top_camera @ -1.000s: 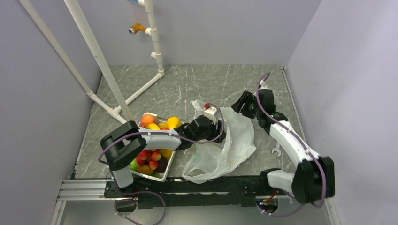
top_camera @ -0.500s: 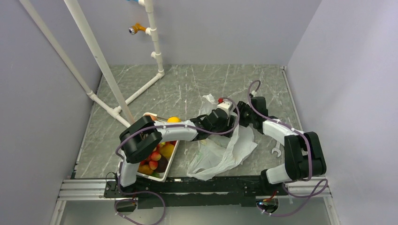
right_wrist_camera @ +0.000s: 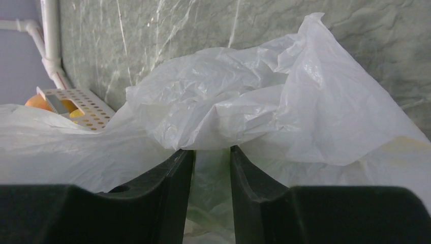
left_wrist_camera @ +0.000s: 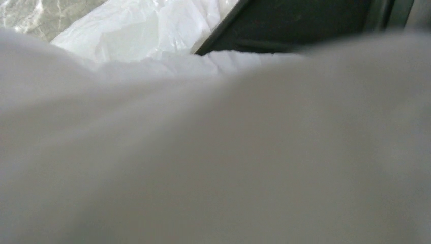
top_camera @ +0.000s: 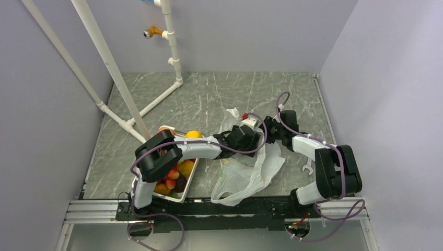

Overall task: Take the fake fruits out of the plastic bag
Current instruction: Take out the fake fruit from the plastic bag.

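The plastic bag (top_camera: 245, 175) lies crumpled on the table between my two arms. My left gripper (top_camera: 254, 140) reaches across into the bag's upper part; white film (left_wrist_camera: 152, 30) covers most of the left wrist view and hides its fingers. My right gripper (top_camera: 269, 130) meets the bag from the right. Its black fingertips (right_wrist_camera: 212, 150) stand a narrow gap apart under a fold of the bag (right_wrist_camera: 305, 91), with greenish film showing in the gap. No fake fruits show inside the bag. A yellow-orange round fruit (top_camera: 193, 134) and red ones (top_camera: 171, 175) lie in the basket.
The white perforated basket (top_camera: 180, 197) stands to the left of the bag, partly under my left arm; its rim (right_wrist_camera: 76, 104) shows in the right wrist view. A white pipe frame (top_camera: 156, 99) rises at the back left. A small wrench (top_camera: 308, 168) lies by the right arm.
My left gripper moved a little lower at the bag's top. The right gripper swung down and left to the bag, its jaws narrowing. The bag bunched up.
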Robot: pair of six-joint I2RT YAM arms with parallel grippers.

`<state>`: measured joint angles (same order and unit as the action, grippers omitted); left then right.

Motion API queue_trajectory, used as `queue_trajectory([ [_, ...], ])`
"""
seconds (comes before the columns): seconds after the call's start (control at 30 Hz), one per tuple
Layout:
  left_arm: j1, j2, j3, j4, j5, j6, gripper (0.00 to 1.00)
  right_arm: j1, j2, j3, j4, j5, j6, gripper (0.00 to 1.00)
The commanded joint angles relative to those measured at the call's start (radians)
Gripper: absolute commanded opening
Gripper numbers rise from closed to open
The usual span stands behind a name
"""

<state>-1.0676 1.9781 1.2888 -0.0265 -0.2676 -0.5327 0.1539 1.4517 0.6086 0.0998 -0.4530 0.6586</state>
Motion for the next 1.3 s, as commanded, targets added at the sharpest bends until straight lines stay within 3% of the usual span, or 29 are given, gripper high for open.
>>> queue_trajectory([
  [0.0, -0.002, -0.046, -0.082, 0.129, 0.020, 0.060, 0.78, -0.004, 0.024, 0.026, 0.005, -0.102, 0.008, 0.32],
  [0.1, 0.000, -0.038, -0.077, 0.137, 0.050, 0.083, 0.80, -0.004, 0.041, 0.040, -0.019, -0.156, 0.011, 0.22],
  [0.47, 0.003, 0.003, -0.022, 0.117, 0.050, 0.123, 0.77, -0.004, 0.053, -0.006, 0.033, -0.214, 0.028, 0.16],
  [0.63, 0.003, -0.029, -0.015, 0.088, 0.093, 0.135, 0.62, -0.006, 0.043, 0.005, 0.004, -0.171, -0.006, 0.09],
  [0.7, 0.002, -0.065, -0.020, 0.057, 0.135, 0.129, 0.50, -0.008, 0.034, 0.013, -0.012, -0.125, -0.025, 0.05],
  [0.83, 0.003, -0.188, -0.072, -0.025, 0.261, 0.089, 0.39, -0.019, 0.017, 0.021, 0.009, -0.023, -0.029, 0.00],
  [1.07, 0.005, -0.371, -0.135, -0.205, 0.562, 0.025, 0.29, -0.030, 0.059, 0.123, -0.008, 0.111, -0.036, 0.00],
  [1.27, 0.003, -0.565, -0.247, -0.253, 0.663, -0.013, 0.27, -0.036, 0.082, 0.238, -0.070, 0.226, -0.077, 0.00],
])
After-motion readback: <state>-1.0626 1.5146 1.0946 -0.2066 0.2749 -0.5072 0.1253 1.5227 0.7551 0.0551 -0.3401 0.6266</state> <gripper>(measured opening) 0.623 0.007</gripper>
